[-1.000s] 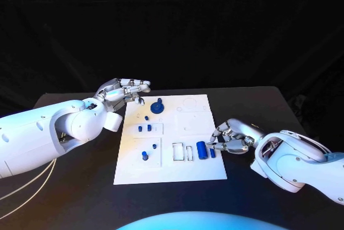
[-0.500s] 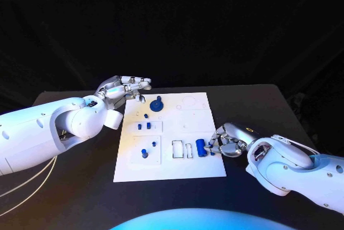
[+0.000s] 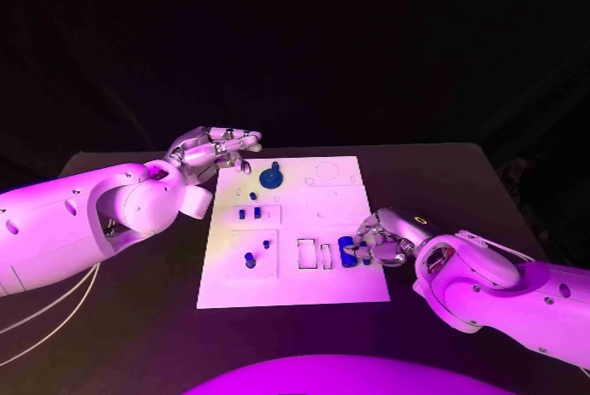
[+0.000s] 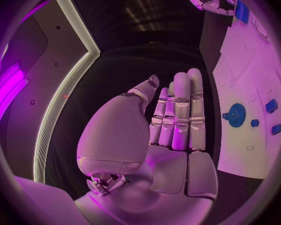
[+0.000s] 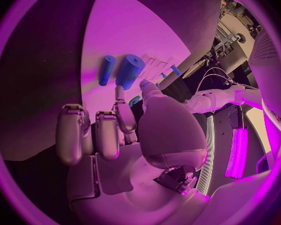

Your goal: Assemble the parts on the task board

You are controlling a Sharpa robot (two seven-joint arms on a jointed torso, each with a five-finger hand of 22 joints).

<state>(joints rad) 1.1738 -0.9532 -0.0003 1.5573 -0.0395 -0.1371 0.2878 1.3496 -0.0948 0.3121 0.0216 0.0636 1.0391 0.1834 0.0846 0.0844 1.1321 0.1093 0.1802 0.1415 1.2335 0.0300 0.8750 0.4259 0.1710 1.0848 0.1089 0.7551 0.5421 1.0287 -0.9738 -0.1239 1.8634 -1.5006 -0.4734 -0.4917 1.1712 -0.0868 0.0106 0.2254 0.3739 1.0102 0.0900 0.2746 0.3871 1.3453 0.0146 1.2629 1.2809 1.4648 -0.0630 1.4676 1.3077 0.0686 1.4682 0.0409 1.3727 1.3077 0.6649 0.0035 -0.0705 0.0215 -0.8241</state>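
Pick step — right hand (image 3: 378,244) sits at the task board's (image 3: 295,293) right edge, fingertips at the thick blue cylinder (image 5: 129,71); a thinner blue peg (image 5: 107,69) lies just beside. Cannot tell if it's gripped yet. Next: a firm pinch, then lift. Left hand (image 3: 216,150) is released, hovering at the board's far-left corner. Gear (image 3: 270,179) and small parts sit in board recesses on the counter (image 3: 442,182).

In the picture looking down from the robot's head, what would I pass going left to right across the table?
Left hand → blue gear-shaped part → white task board → right hand.
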